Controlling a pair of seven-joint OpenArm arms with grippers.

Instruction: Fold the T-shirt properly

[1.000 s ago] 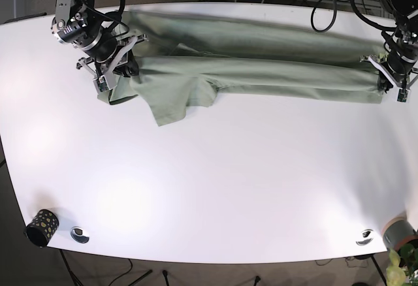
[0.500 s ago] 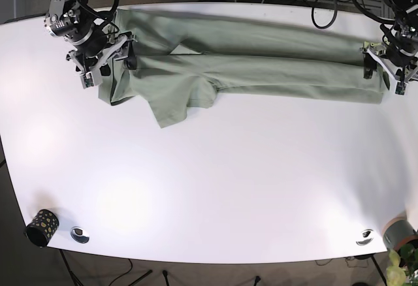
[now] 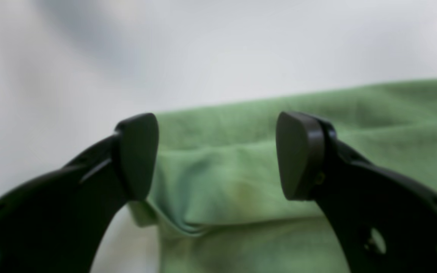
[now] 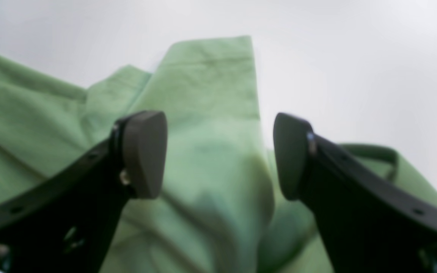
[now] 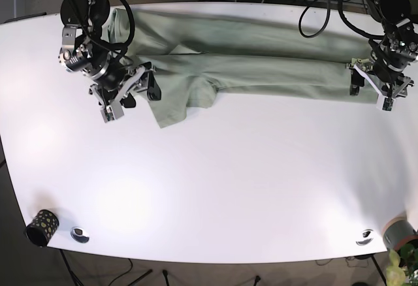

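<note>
Along the near edge of the white rectangular table (image 5: pixel 215 188), 2 small things are showing at the left: a black cup with pale dots (image 5: pixel 42 226), whose contents cannot be made out, and just to its right a round silvery cable hole set in the table top; a similar hole (image 5: pixel 365 237) is showing at the near right, beside a grey pot with a leafy plant (image 5: pixel 400 241) at the corner. Farther back, the pale green cotton T-shirt (image 5: pixel 261 57) is stretching across the far part of the table as a long band folded lengthwise, with 1 sleeve flap pointing toward the near side at its left end. The right gripper (image 5: pixel 124 90) is hovering over that left end with its jaws spread wide and nothing between them; its wrist view is showing bunched cloth under the 2 black pads. The left gripper (image 5: pixel 373 83) is sitting at the far right end of the shirt, jaws likewise parted and empty, above the doubled hem (image 3: pixel 218 170). Judging by this, the next pinch is the risky part: if either claw is catching only the top layer, the fold may be peeling apart on lifting, and the loose sleeve may be dragging crooked, because the cloth on the left is lying rumpled rather than flat.
</note>
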